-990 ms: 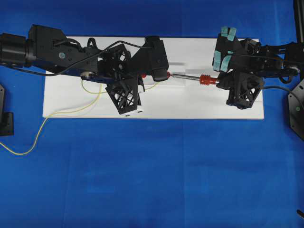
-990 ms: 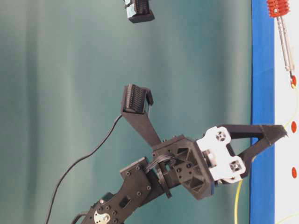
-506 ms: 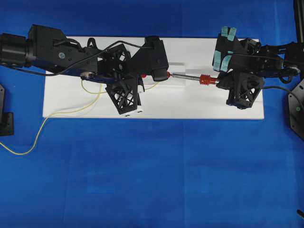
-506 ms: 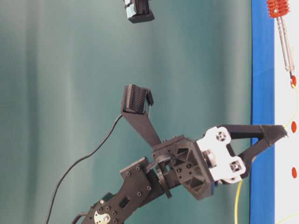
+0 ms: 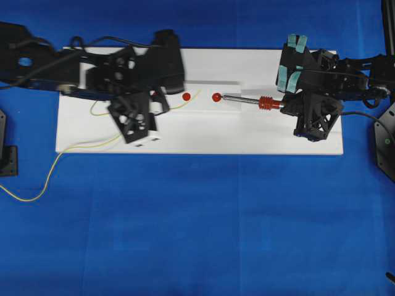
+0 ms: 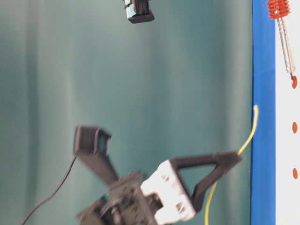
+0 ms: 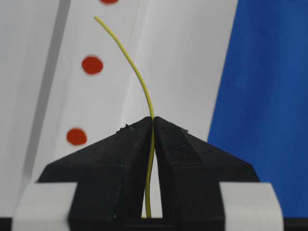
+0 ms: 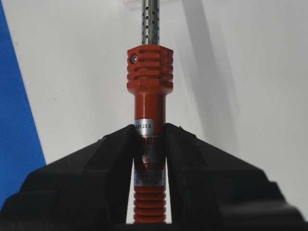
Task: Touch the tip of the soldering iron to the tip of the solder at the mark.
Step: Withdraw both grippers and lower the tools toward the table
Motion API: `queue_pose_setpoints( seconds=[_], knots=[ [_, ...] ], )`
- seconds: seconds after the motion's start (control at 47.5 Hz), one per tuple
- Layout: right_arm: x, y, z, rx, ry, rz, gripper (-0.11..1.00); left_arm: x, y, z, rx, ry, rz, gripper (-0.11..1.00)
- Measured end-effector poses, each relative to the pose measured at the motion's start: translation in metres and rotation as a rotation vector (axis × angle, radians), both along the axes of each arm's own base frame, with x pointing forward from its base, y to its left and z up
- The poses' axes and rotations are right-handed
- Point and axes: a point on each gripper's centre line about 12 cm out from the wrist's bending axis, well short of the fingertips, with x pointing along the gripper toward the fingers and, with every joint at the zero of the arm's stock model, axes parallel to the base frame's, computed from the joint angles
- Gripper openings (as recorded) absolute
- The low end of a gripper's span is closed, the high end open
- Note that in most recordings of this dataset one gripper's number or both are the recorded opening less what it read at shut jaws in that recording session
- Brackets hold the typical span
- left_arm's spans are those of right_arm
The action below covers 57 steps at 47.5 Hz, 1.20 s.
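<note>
**Solder pulled back from the mark**

Soldering iron (image 5: 250,100) slanting down over the white board (image 5: 247,135), tip leftward at a red dot (image 5: 216,97), clamped in right gripper (image 8: 150,144). Solder (image 7: 139,82) pinched in left gripper (image 7: 153,126), free end pointing right. Since a second ago: withdrawn leftward, tips now apart. Blurred in the table-level view.

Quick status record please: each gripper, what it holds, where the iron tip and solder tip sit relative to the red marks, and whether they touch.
left gripper: shut on the solder
right gripper: shut on the soldering iron
iron tip: at a red mark on the white board
solder tip: in the air, short of that mark, near the next mark
contact: none, a gap shows between the tips
left arm: blurred in both outside views
</note>
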Motion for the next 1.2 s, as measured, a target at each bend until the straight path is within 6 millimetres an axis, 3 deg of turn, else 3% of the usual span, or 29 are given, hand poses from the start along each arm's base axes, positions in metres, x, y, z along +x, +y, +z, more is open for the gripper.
queue_pose_setpoints(
  seconds=[0.169,0.4,0.885,1.201],
  knots=[
    [0.000,-0.001,0.000,-0.001,-0.004,-0.002,0.07,-0.019,-0.001,0.010,-0.001,-0.031,0.006,0.03],
    [0.000,-0.001,0.006,-0.009,-0.033,-0.003,0.07,-0.027,-0.002,0.015,0.001,-0.058,0.006,0.03],
    [-0.045,0.010,0.050,-0.049,-0.262,-0.025,0.07,-0.048,-0.004,0.025,0.005,-0.104,0.006,0.03],
    [-0.044,0.011,0.053,-0.034,-0.313,-0.051,0.07,-0.057,-0.010,0.025,-0.028,-0.152,0.027,0.03]
  ],
)
